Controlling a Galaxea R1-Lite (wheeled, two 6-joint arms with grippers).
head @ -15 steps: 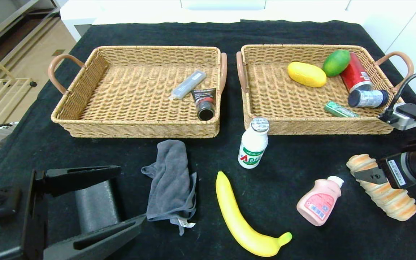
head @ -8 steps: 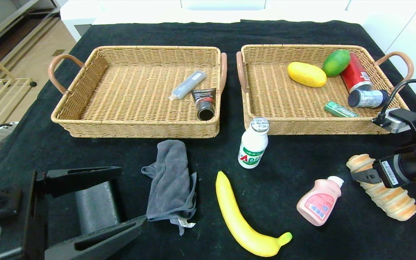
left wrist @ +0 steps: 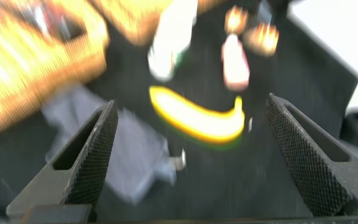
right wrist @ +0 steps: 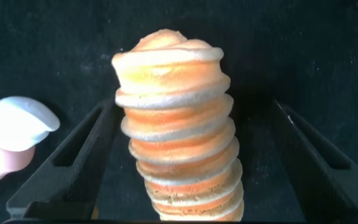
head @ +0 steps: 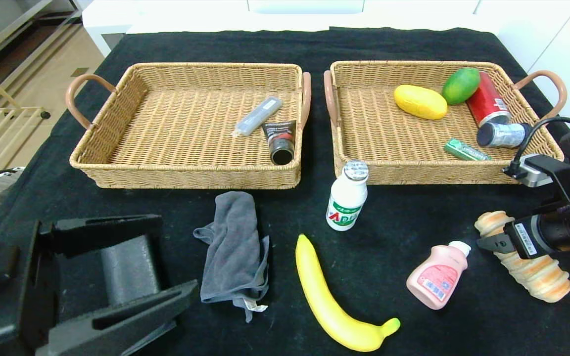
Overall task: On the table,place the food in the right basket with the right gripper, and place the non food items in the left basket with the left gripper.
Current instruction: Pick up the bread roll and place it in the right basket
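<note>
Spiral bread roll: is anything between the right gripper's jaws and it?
Nothing visible. The right gripper has open jaws on either side of the spiral bread roll, with bare black cloth in both gaps.

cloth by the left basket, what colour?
Dark grey cloth, plain, no pattern. Head view shows it best.

Both arms are matte black; the left gripper (head: 117, 277) has dimpled jaws, the right gripper (right wrist: 191, 155) carries a barcode sticker, silver camera block and black cable.

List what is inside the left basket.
The left basket holds a grey flat stick-like item and a dark tube lying near its right wall. Nothing else shows; its weave elsewhere is bare.
</note>
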